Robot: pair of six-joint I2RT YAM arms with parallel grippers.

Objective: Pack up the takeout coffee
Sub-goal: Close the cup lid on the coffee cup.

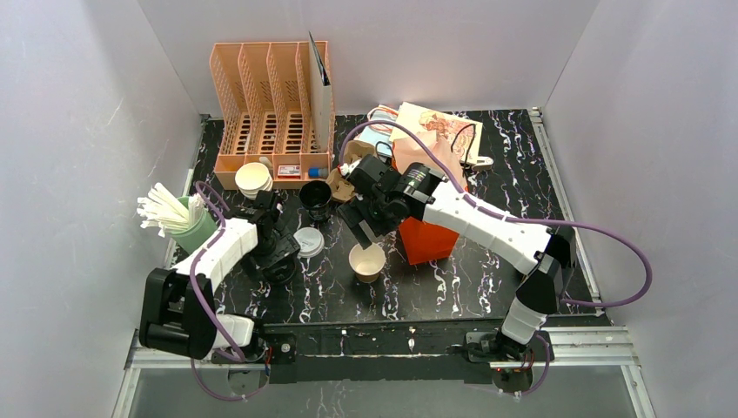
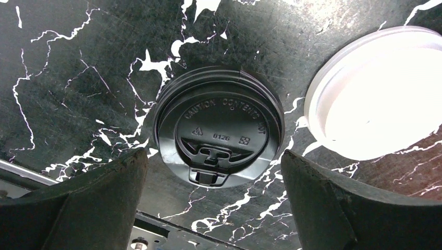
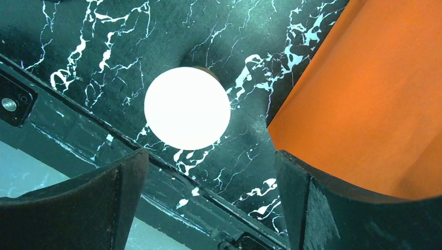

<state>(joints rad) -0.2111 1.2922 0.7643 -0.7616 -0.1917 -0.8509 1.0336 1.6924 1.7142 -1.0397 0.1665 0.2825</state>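
The takeout coffee cup (image 1: 366,261), brown kraft paper with a white inside, stands upright and lidless on the black marble table (image 1: 487,183). From above in the right wrist view it shows as a bright white disc (image 3: 187,114). My right gripper (image 1: 369,223) hovers just behind and above it, open and empty (image 3: 208,203). My left gripper (image 1: 277,254) is open (image 2: 213,203) low over a black sip lid (image 2: 219,133) that lies flat on the table, with a finger on each side of it. A white round lid (image 1: 309,241) lies beside it (image 2: 380,94).
An orange bag (image 1: 428,237) stands right of the cup (image 3: 365,88). A black cup (image 1: 316,198), stacked kraft cups (image 1: 253,178), a peach slotted organizer (image 1: 271,113), a green holder of white sticks (image 1: 178,218) and printed paper bags (image 1: 431,131) lie behind. The table's front rail (image 1: 392,335) is close.
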